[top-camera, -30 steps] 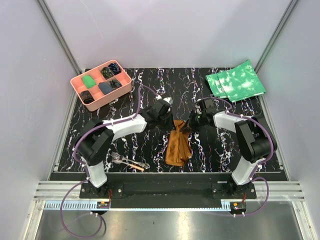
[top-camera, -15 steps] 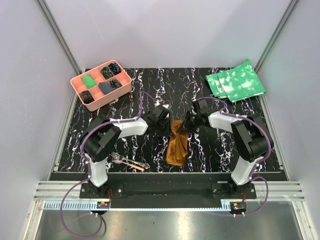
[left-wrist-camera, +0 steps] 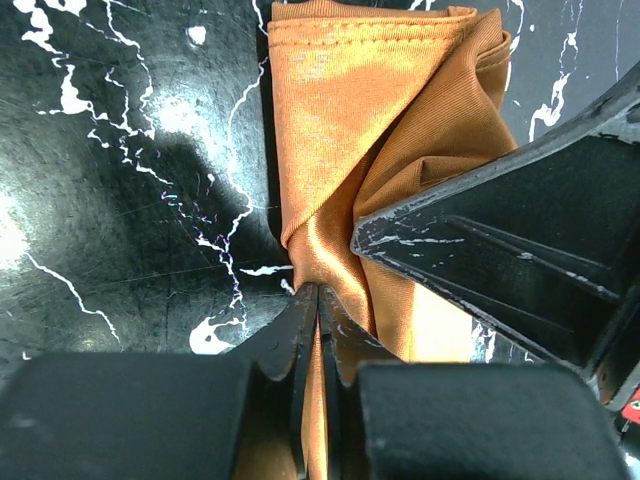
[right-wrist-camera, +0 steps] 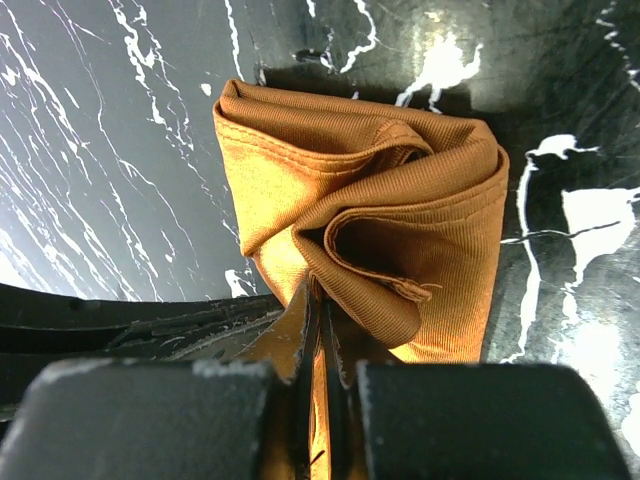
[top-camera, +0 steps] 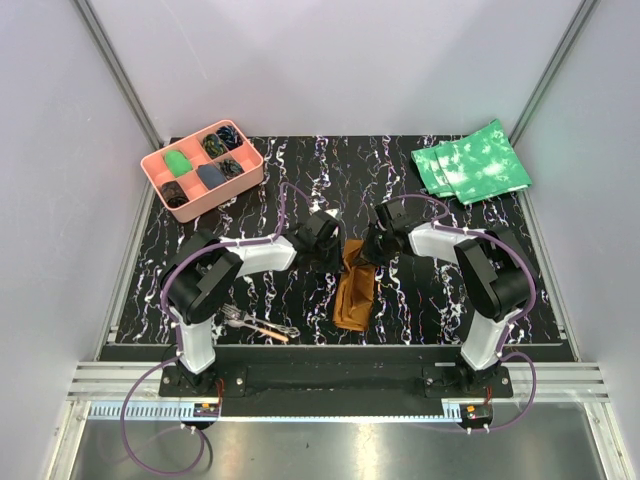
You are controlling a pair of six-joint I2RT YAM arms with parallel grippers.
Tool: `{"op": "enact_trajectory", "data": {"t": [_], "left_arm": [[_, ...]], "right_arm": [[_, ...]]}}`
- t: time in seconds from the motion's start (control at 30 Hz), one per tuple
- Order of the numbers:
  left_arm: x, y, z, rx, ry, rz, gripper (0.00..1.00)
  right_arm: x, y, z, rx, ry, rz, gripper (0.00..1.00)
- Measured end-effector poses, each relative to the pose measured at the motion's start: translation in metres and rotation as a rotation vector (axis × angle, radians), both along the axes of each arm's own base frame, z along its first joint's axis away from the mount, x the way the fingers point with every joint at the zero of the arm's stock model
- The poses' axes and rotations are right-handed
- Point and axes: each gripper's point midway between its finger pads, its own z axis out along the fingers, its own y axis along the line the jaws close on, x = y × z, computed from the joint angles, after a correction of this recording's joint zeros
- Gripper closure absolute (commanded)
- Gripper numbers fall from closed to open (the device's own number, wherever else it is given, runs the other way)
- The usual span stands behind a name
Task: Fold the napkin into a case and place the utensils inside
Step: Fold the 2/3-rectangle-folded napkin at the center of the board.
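- Overhead view — napkin (top-camera: 354, 295) lies as a narrow folded strip in the middle of the surface (top-camera: 440, 300), its long axis running from the arms' side toward the back. Left hand (top-camera: 332, 250) and right hand (top-camera: 370, 248) meet at its far end, one on each side. Utensils (top-camera: 255, 326) lie well apart from it, near the left arm's base, so the left arm looks the nearer one to fetch them.
- Left wrist view — left hand (left-wrist-camera: 318, 300) is clenched on a fold of the napkin (left-wrist-camera: 360, 100), with cloth pinched between its tips. The strip stretches straight ahead of it, and the right hand's finger (left-wrist-camera: 500, 230) presses in just beside.
- Right wrist view — right hand (right-wrist-camera: 318, 305) likewise grips a fold of the napkin (right-wrist-camera: 400, 200), whose layers bulge loose ahead rather than lying flat.
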Motion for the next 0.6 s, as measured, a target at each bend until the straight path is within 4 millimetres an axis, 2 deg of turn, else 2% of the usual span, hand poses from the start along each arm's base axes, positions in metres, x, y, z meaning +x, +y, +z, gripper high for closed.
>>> {"op": "enact_trajectory", "data": {"t": [0.1,0.13,0.23,0.33,0.43,0.6], "left_arm": [[0.000,0.002,0.002,0.007,-0.005,0.000,0.66],[0.000,0.003,0.004,0.012,-0.009,-0.001,0.58],[-0.002,0.007,0.015,0.013,-0.028,-0.005,0.47],[-0.003,0.010,0.034,0.001,-0.054,-0.009,0.45],[-0.003,0.007,0.047,-0.022,-0.068,-0.027,0.38],[-0.015,-0.001,0.047,-0.024,-0.058,-0.072,0.37]], "right_arm": [[0.001,0.002,0.000,-0.010,-0.009,-0.003,1.00],[0.001,0.003,0.000,-0.013,-0.013,-0.004,1.00],[0.002,0.004,0.000,-0.018,-0.019,-0.007,1.00],[0.002,0.004,0.000,-0.020,-0.020,-0.009,1.00],[0.002,0.004,0.000,-0.019,-0.018,-0.013,0.99],[0.002,0.005,0.000,-0.013,-0.010,-0.028,0.96]]}}
